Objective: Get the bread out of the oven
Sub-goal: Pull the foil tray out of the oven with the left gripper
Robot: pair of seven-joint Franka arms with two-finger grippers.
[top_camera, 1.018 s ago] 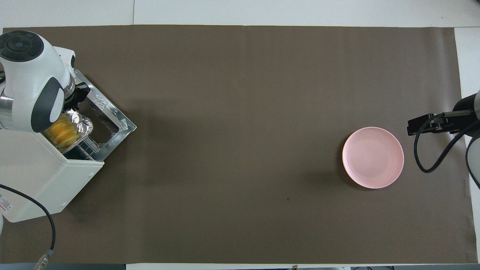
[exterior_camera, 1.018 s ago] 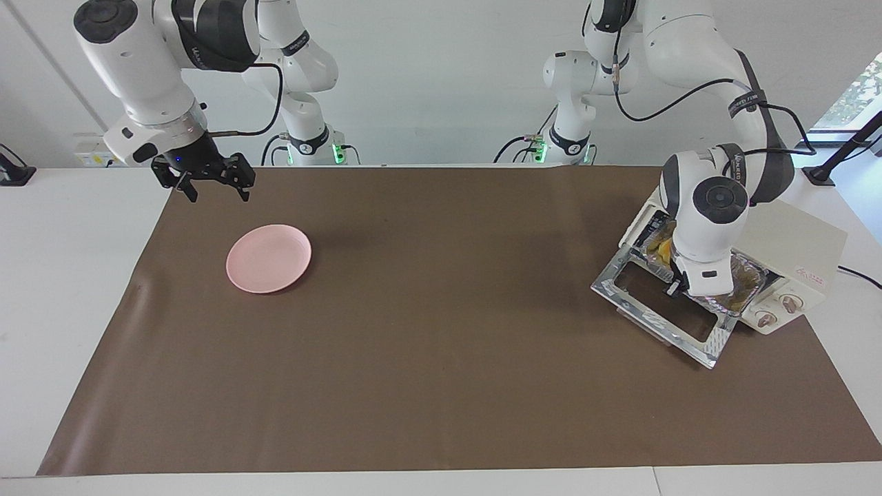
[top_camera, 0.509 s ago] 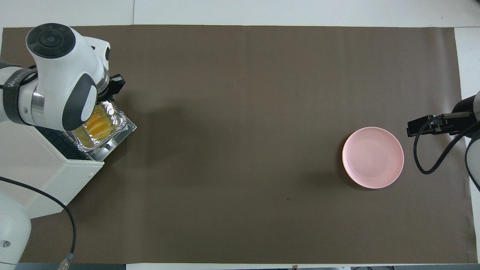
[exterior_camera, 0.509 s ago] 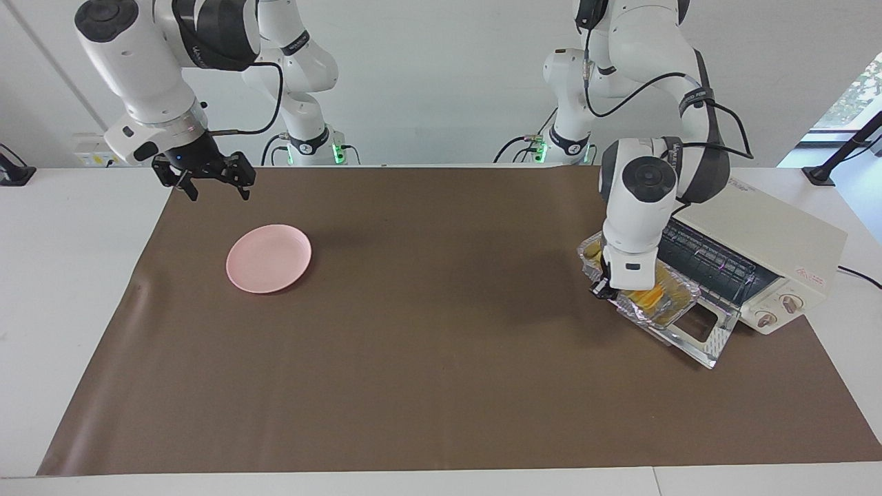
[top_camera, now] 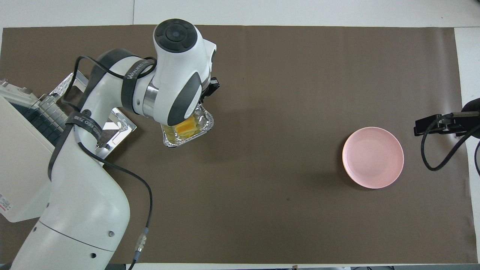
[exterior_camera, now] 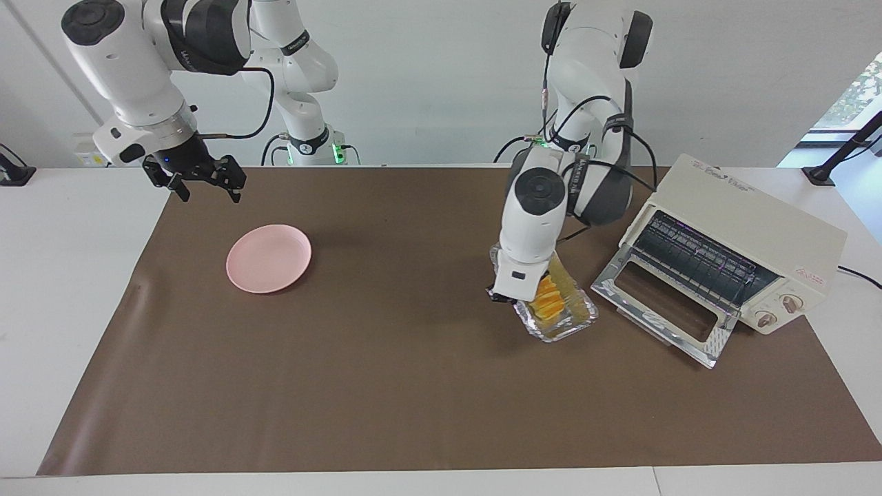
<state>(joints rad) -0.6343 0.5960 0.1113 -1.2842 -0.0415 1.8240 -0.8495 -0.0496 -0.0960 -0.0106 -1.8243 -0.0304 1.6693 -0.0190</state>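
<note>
The golden-yellow bread (exterior_camera: 548, 300) (top_camera: 185, 127) lies in a crinkled silver foil tray (exterior_camera: 575, 320) (top_camera: 187, 139). My left gripper (exterior_camera: 508, 297) is shut on that tray's rim and holds it a little above the brown mat, outside the oven and beside its open door (exterior_camera: 716, 344) (top_camera: 120, 125). The cream-white oven (exterior_camera: 751, 234) (top_camera: 22, 150) stands at the left arm's end of the table with its wire rack bare. My right gripper (exterior_camera: 203, 187) waits open in the air over the mat's edge near the pink plate.
A pink plate (exterior_camera: 269, 257) (top_camera: 373, 157) with nothing on it sits on the mat (exterior_camera: 413, 386) toward the right arm's end. The oven's glass door lies folded down flat on the mat. A black cable runs from the oven off the table's end.
My left gripper has drawn the foil tray with the bread out of the oven, past the lowered door, toward the middle of the mat. The right gripper has drifted slightly.
</note>
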